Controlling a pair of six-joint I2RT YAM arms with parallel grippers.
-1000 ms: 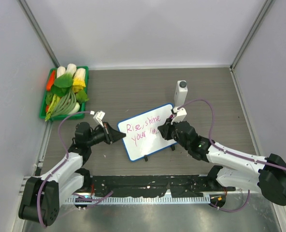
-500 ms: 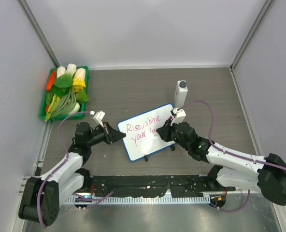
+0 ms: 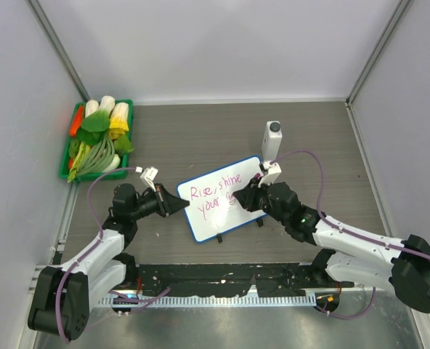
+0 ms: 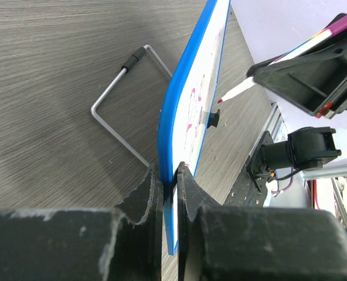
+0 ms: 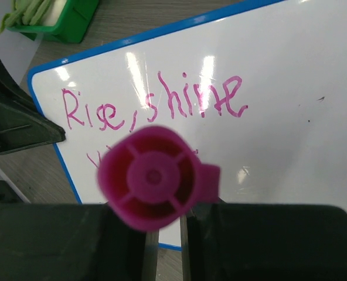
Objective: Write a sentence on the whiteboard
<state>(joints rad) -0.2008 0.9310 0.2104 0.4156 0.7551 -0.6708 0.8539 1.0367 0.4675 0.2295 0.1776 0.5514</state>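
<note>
flat glossy whiteboard, thin blue rim; round-ended pink plastic marker.

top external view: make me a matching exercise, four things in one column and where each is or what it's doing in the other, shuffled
Column one
1. left hand
2. right hand
3. white bottle
4. green crate

Column two
A. stands upright beyond the far right corner of the whiteboard
B. clamps the whiteboard's left edge
C. far left of the table, holding vegetables
D. grips the pink marker over the whiteboard

Pairs: 1-B, 2-D, 3-A, 4-C
</note>
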